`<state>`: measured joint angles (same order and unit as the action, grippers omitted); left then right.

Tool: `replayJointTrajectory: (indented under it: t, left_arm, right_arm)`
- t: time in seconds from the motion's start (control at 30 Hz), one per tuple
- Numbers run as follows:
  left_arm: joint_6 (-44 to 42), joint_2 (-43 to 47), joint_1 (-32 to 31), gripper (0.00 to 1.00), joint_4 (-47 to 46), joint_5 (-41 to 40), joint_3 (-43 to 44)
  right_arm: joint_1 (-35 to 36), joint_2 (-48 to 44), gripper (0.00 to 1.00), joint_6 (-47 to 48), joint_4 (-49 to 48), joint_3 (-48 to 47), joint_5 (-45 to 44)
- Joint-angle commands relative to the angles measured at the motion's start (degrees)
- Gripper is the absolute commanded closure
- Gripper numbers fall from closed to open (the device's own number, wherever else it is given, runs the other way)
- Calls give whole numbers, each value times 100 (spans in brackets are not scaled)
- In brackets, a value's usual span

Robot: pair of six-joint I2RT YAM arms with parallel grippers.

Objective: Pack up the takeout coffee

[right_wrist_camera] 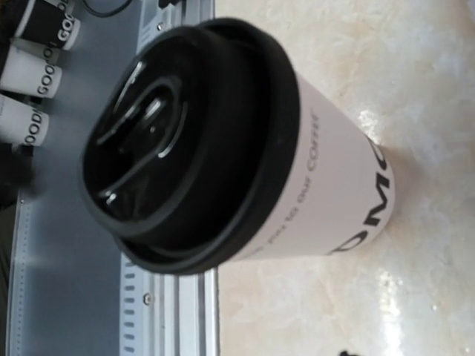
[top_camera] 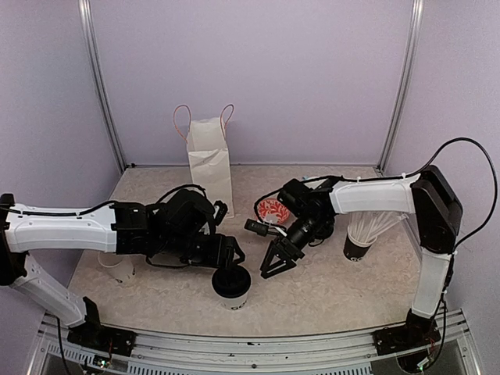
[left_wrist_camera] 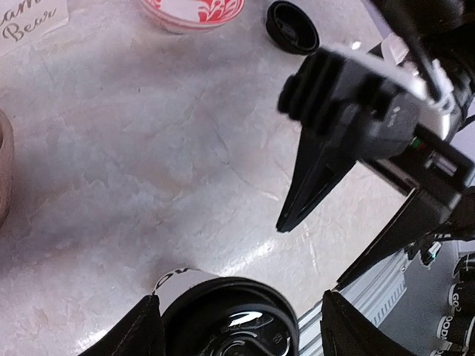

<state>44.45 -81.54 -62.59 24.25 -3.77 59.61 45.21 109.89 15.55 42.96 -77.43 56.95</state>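
Observation:
A white takeaway cup with a black lid (top_camera: 231, 283) stands near the table's front edge. It also shows in the left wrist view (left_wrist_camera: 226, 319) and fills the right wrist view (right_wrist_camera: 297, 170). My left gripper (top_camera: 228, 260) is open just above and behind it, with its fingers (left_wrist_camera: 141, 330) on either side of the lid and a gap on the right. My right gripper (top_camera: 278, 262) is open and empty, just right of the cup and pointing at it. A second white cup (top_camera: 119, 269) stands at the left, partly hidden under my left arm. A loose black lid (left_wrist_camera: 292, 27) lies on the table.
A white paper bag with handles (top_camera: 209, 160) stands at the back centre. A red-patterned bowl (top_camera: 273, 209) sits behind my right gripper. A dark cup of white straws (top_camera: 363, 234) stands under my right arm. The metal rail (top_camera: 258, 344) runs along the front edge.

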Motion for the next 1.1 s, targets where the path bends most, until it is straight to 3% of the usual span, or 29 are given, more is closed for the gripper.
replayJointTrajectory:
  t: [0.0,0.37,0.77,0.9,1.07]
  left_arm:
    - [8,360,6,28,157,148,-454]
    - [397,1023,-44,29,-576,481,-1318]
    - [665,1502,-42,30,-140,130,-1444]
    - [974,1705,109,37,18,-71,-1547]
    - [1264,2033,417,54,-76,43,-1949]
  right_arm:
    - [305,-174,42,148,-114,69,-356]
    - [466,507,41,-208,-98,-695,-750]
    - [-91,805,45,-378,15,-1427,-912]
    - [-42,554,45,-274,-18,-957,-189]
    - [331,478,44,-39,98,-507,244]
